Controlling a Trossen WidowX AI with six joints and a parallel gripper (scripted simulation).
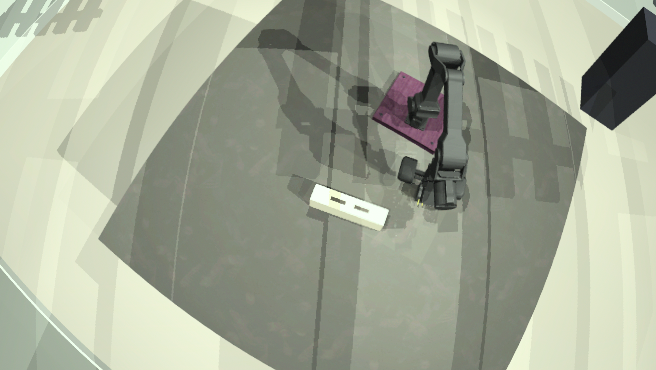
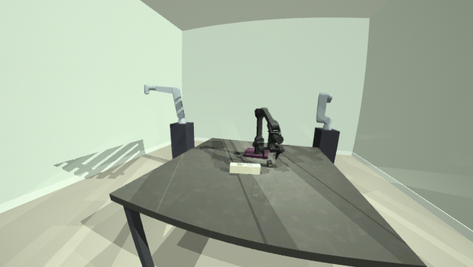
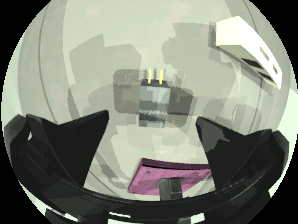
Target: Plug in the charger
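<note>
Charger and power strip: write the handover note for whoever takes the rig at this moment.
Tool: open, holding nothing, poised above the charger.
Charger: lying on the table, prongs free, centred between the fingers in the wrist view, not touched.
Power strip: on the table apart from the charger; both outlets show no plug in them.
Done: tool lined up over the charger.
Left: lower, grasp, carry to the left outlet, push both prongs in straight.

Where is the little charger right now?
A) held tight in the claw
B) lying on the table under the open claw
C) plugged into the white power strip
B: the charger lies on the table between the open claw's fingers, apart from the power strip.
</note>
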